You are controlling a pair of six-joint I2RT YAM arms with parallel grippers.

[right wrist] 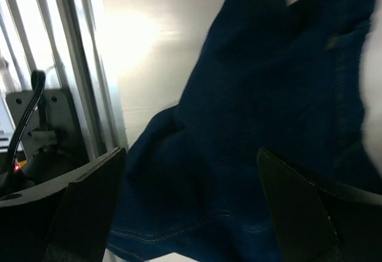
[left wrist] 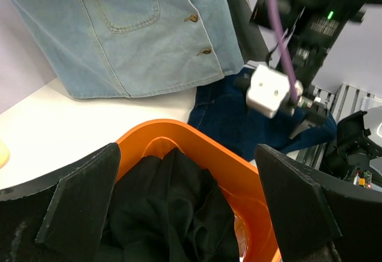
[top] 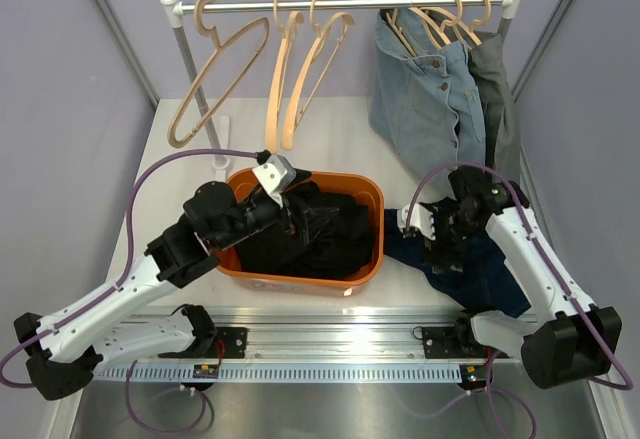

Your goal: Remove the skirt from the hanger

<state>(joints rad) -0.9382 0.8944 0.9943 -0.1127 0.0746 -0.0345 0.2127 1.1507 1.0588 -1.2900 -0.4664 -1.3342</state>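
Denim, pale blue and buttoned, showing as the skirt (top: 430, 99) hanging off the bunched wooden hangers (top: 432, 21) at the rack's (top: 340, 4) right end, up and well beyond both pairs of jaws; not telling which hanger is carrying it. Judging it soft and floppy, weighty for cloth, not slippery, not fragile, likely dragging and folding when pulled. Judging the waistband just under the hanger the best hold, since the hem is only swinging. Noting a grey garment (top: 497, 84) hanging just beside it, touching and easy to snag.

Finding the left gripper (left wrist: 188, 184) spread wide and gripping nothing, with black clothes (left wrist: 167, 214) in an orange basket (left wrist: 197, 142) directly beneath the jaws. Finding the right gripper (right wrist: 191, 202) also spread wide and empty, with dark blue denim (right wrist: 268, 125) lying flat right below the jaws.

Working over a smooth white table (top: 350, 139) with pale walls closing in on three sides. Seeing empty hangers (top: 300, 69) dangling beyond the left jaws — reaching room looking tight near the rack.
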